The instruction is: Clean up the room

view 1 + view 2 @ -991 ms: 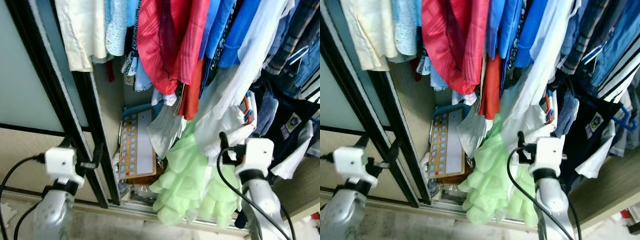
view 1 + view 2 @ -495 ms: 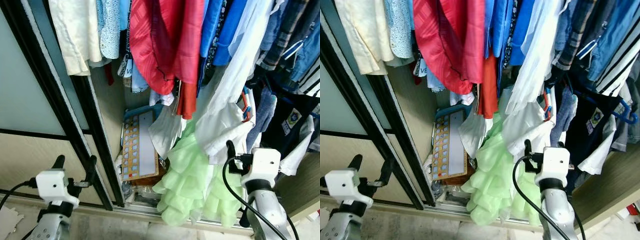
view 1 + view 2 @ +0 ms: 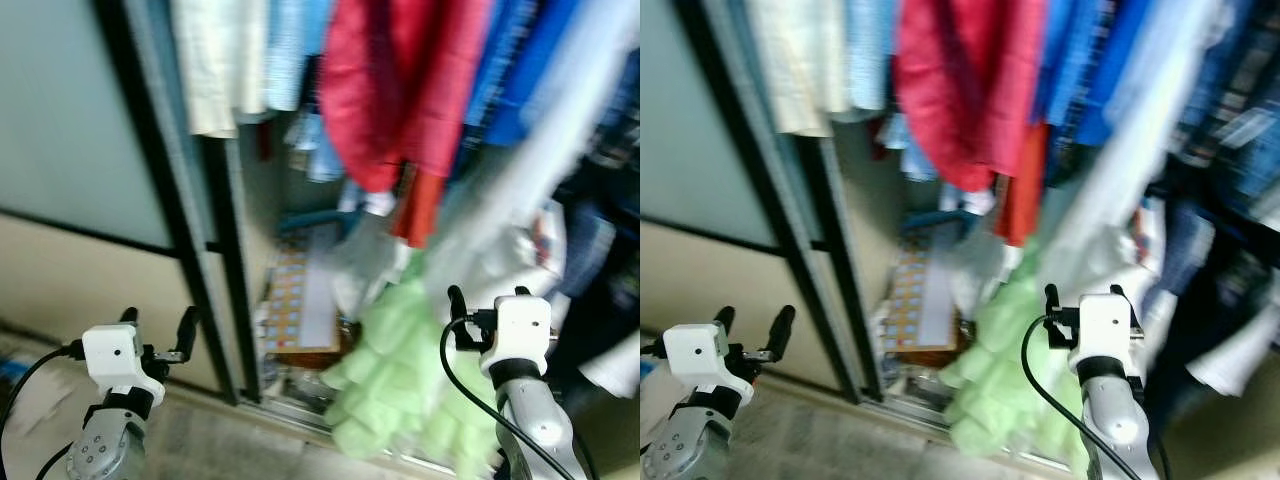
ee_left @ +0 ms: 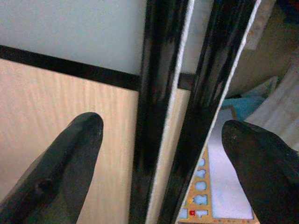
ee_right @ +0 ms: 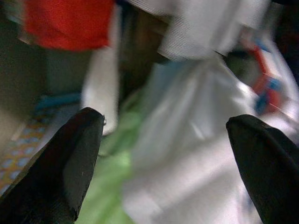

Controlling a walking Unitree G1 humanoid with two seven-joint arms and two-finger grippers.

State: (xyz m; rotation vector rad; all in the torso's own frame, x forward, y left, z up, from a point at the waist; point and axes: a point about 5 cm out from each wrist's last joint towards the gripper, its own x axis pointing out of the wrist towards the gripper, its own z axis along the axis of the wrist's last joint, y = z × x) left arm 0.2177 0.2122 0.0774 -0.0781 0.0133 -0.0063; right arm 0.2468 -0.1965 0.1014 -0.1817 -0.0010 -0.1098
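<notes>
Open wardrobe, head views blurred.

Sliding door: frosted pale panel above, light wood panel below, on the left; its black frame runs upright with a slight lean, long axis vertical.

Hanging clothes, along the top from left to right: cream garment, pale blue patterned shirt, red garment, blue garments, white shirt, dark clothes at far right.

Light green ruffled garment: hangs low in the middle, its hem down at the wardrobe's bottom rail.

Board with rows of small blue shapes: stands on end on the wardrobe floor, leaning back, long axis near upright, between the door frame and the green garment.

Left gripper: low left, before the wood panel, near the door frame; fingers apart, holding nothing, pointing level at the sliding door and its frame.

Right gripper: low right, before the white shirt and green garment; fingers apart, holding nothing.
</notes>
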